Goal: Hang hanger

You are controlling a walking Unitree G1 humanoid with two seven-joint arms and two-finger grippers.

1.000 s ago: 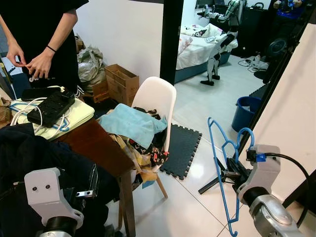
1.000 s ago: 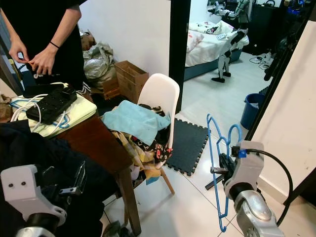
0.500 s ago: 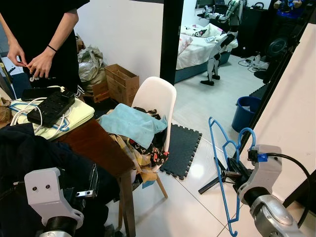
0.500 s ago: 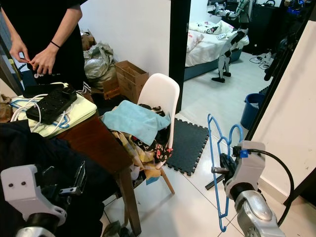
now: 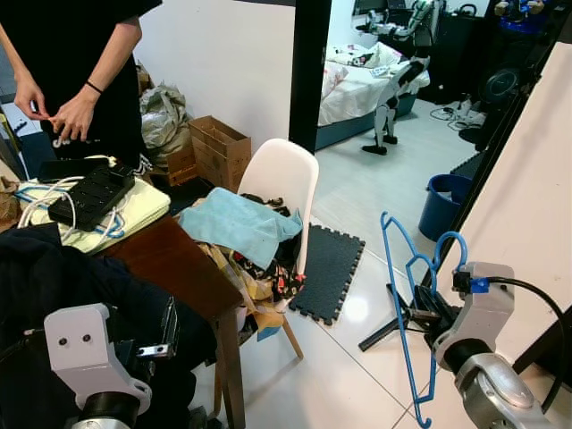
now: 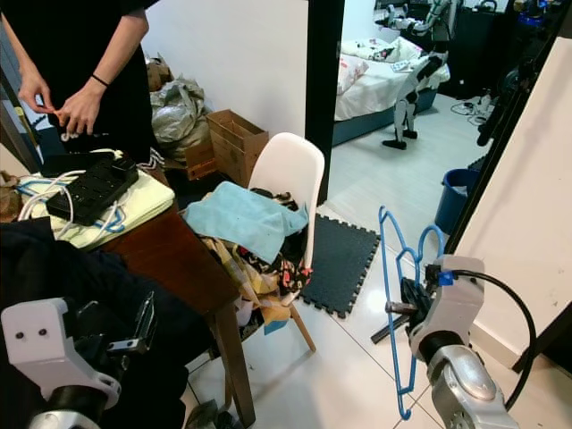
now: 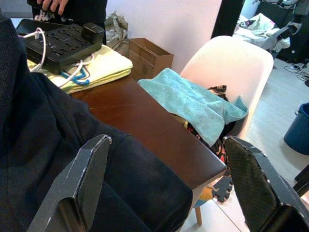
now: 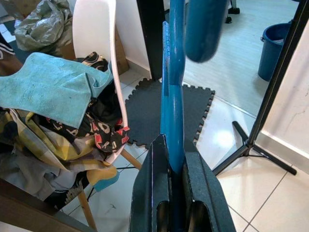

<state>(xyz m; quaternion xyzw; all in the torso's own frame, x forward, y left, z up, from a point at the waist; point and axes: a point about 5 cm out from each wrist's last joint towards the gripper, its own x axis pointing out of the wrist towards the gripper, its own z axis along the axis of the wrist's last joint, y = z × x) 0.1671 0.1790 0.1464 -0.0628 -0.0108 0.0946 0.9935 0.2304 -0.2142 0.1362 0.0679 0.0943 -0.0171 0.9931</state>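
Blue hanger (image 5: 404, 304) shifted slightly rightward

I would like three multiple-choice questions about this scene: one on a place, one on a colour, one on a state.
1. Where does the light blue towel lie?
A. on the white plastic chair
B. on the dark foam floor mat
C. in the blue bucket

2. What colour is the plastic hanger?
A. red
B. blue
C. white

3. How is the right gripper?
A. open and empty
B. shut on a cable
C. shut on the hanger

Answers:
1 A: the towel tops the clothes heaped on the chair seat.
2 B: its frame is blue in both eye views.
3 C: in the right wrist view both fingers press the blue bar.
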